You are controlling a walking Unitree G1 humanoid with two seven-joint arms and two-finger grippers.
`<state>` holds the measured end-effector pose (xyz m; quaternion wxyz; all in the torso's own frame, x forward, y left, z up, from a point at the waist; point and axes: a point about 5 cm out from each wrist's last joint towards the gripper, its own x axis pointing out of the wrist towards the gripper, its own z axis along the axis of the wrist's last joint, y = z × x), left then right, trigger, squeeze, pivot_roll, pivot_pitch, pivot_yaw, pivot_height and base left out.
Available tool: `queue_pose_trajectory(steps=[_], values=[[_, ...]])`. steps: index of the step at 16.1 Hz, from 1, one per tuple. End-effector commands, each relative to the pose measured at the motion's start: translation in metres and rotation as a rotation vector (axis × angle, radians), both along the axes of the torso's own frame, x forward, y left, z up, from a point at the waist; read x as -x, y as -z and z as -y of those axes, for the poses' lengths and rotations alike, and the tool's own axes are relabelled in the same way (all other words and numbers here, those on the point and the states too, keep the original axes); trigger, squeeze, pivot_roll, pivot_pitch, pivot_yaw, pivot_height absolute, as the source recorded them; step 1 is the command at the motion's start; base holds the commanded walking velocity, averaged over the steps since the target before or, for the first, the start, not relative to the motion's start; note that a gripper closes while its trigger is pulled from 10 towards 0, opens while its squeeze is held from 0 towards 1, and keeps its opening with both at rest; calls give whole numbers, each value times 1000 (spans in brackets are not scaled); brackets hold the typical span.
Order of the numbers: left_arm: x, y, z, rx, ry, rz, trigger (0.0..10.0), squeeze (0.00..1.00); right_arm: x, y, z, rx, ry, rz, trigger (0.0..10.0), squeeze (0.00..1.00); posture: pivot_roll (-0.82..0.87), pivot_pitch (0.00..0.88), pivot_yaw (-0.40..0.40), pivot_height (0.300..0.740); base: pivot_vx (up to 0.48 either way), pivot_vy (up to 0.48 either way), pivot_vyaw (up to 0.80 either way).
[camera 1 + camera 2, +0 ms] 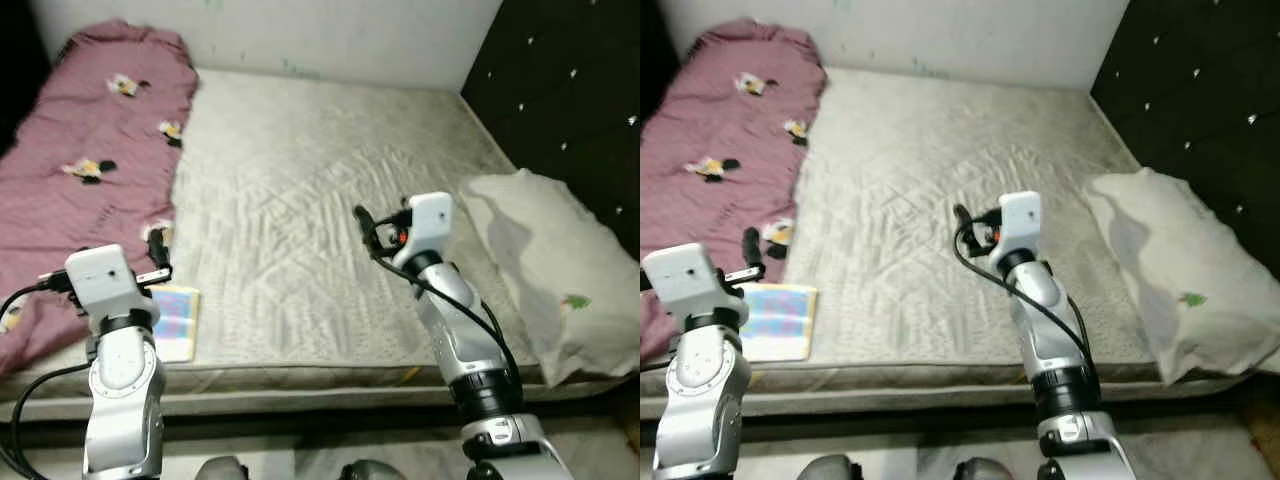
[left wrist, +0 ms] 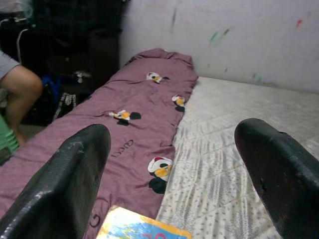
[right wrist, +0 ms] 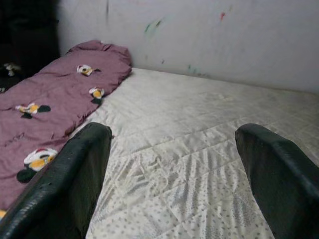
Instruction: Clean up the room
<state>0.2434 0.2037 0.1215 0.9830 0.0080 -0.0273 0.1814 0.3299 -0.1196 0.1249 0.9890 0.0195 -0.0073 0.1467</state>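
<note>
A grey quilted bed lies before me. A purple blanket with cartoon prints is stretched along its left side. A colourful book rests near the bed's front left edge, half on the blanket. A pale pillow lies at the right by the dark headboard. My left gripper hovers open well above the book. My right gripper is held open over the middle of the mattress with nothing between its fingers.
A black padded headboard stands on the right and a white wall at the back. In the left wrist view a person's bare leg shows beside the bed, near dark clutter on the floor.
</note>
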Motion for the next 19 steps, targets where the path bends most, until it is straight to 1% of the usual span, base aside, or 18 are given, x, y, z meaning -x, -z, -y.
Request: queue_pose_trajectory(steps=[1,2,15,19], values=[[-3,0,11,19,36,2,10000,0,0,0,17,13,51,0,10000,0,52,0,-85,740,0,480,-688],[-3,0,11,19,36,3,10000,0,0,1,17,15,51,0,10000,0,52,0,-87,740,0,480,-438],[-4,0,11,21,23,0,10000,0,-1,2,17,24,46,-3,10000,0,51,0,-91,740,0,480,0],[-4,-3,11,4,20,21,10000,0,-2,2,16,28,44,-2,10000,0,49,0,-91,740,0,458,0]])
